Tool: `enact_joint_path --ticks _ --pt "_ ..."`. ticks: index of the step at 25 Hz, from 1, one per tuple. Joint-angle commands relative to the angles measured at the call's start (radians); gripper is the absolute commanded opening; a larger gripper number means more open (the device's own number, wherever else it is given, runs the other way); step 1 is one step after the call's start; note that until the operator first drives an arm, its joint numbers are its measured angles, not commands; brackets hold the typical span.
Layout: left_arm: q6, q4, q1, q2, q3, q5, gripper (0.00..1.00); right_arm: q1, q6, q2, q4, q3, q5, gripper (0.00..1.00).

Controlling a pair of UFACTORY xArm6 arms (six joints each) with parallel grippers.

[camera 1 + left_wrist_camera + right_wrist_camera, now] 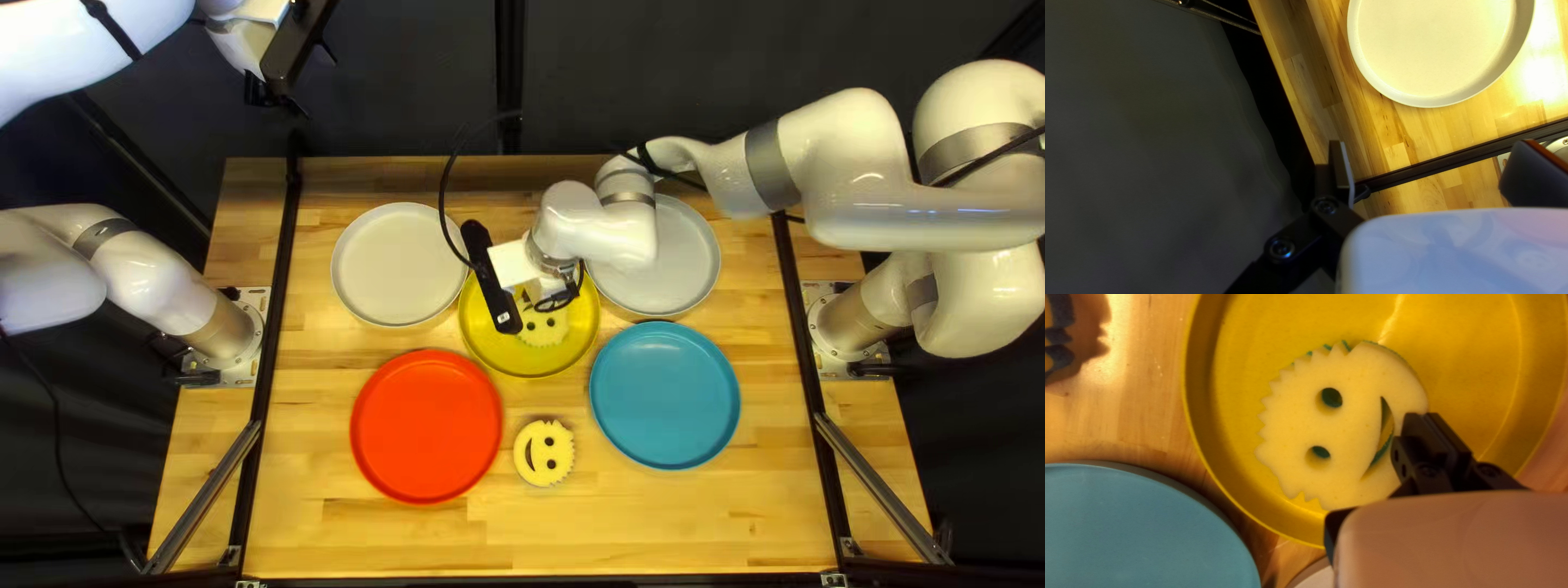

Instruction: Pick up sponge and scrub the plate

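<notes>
A round smiling-face sponge (541,327) lies in the yellow plate (495,338). Above its back edge is my right gripper (560,296). In the right wrist view, its fingers are close together at the sponge (1306,424), beside the mouth slit; my right gripper (1424,427) seems to pinch that rim. The yellow plate (1235,430) surrounds it. A second sponge (544,453) sits on the table between the red and blue plates. My left gripper (245,44) hangs high at the far left. Its fingers are spread with nothing between them in its wrist view, where my left gripper (1428,170) shows.
Two pale plates (400,265) (659,261) flank the yellow one at the back. A red plate (426,426) and a blue plate (665,395) stand nearer the front. Black rails run along both sides of the table. My right arm crosses above the pale plate at the back right.
</notes>
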Motion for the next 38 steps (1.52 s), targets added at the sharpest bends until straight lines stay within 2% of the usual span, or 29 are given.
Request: enact_joint_path --ticks 1,9,16,23,29,34,38 --pt "0.0 0.0 0.0 0.0 0.0 0.0 1.0 -0.037 -0.067 0.005 0.033 0.0 -0.008 0.0" --pt "0.0 0.0 0.0 0.0 0.0 0.0 1.0 -0.129 -0.165 0.015 0.069 -0.03 0.019 0.0" --pt "0.0 0.0 0.0 0.0 0.0 0.0 1.0 -0.172 -0.174 -0.023 0.054 -0.003 0.028 0.0" --pt "0.0 0.0 0.0 0.0 0.0 0.0 1.0 -0.116 -0.134 -0.057 0.039 0.073 -0.032 0.0" --pt "0.0 0.0 0.0 0.0 0.0 0.0 1.0 -0.032 -0.053 -0.108 0.001 0.16 -0.074 0.0" --pt "0.0 0.0 0.0 0.0 0.0 0.0 1.0 -0.002 -0.02 -0.123 -0.029 0.175 -0.077 0.0" --pt "0.0 0.0 0.0 0.0 0.0 0.0 1.0 -0.033 -0.069 -0.11 -0.015 0.164 -0.082 0.0"
